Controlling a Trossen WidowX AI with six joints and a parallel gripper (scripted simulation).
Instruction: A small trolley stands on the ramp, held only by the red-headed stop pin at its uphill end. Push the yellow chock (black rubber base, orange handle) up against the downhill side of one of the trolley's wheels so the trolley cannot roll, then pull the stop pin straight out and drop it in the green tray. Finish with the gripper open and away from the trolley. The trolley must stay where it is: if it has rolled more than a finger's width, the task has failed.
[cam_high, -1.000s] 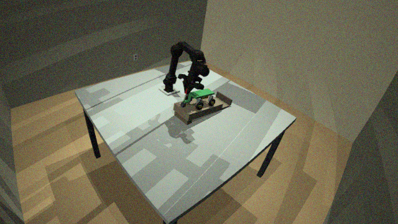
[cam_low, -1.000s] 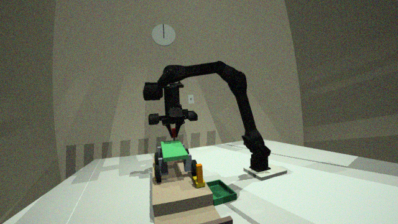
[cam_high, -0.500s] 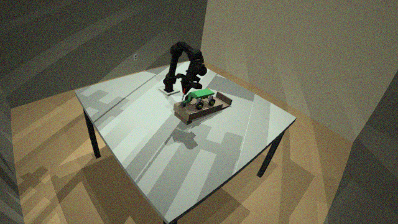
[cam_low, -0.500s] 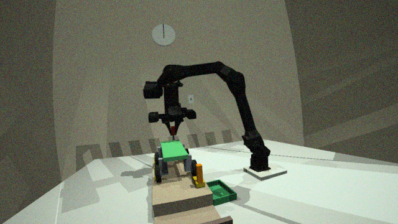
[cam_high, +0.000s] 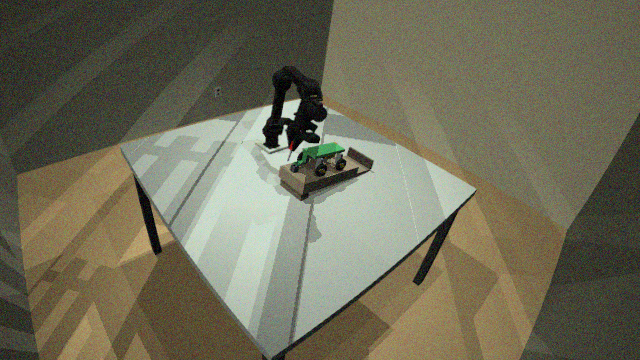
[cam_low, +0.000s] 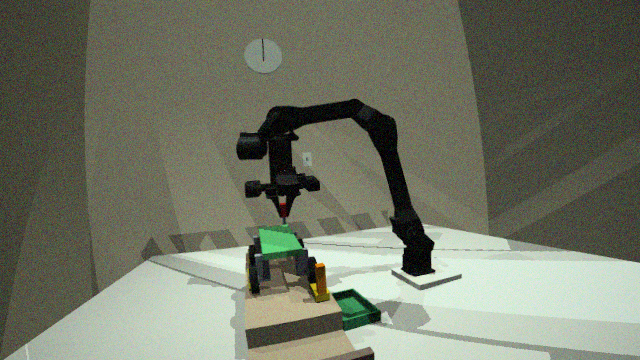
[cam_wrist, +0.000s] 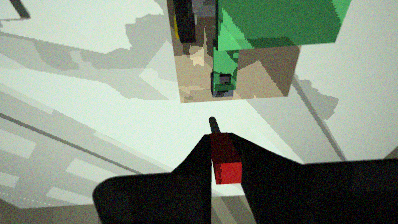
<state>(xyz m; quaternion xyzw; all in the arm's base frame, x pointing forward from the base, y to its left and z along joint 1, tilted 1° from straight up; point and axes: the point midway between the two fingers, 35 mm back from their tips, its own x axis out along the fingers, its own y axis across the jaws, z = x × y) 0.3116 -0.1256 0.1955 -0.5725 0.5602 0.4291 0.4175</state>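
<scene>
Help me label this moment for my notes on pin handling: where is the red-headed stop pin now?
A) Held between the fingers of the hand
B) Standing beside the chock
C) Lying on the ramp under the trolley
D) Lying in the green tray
A: the stop pin's red head sits between the fingers of the hand.

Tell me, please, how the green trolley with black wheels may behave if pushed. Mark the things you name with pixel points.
The green trolley with black wheels (cam_high: 324, 149) (cam_low: 281, 241) (cam_wrist: 285, 22) would probably roll downhill easily, being wheeled. The yellow chock with orange handle (cam_low: 320, 282), by one wheel, would likely resist that.
</scene>
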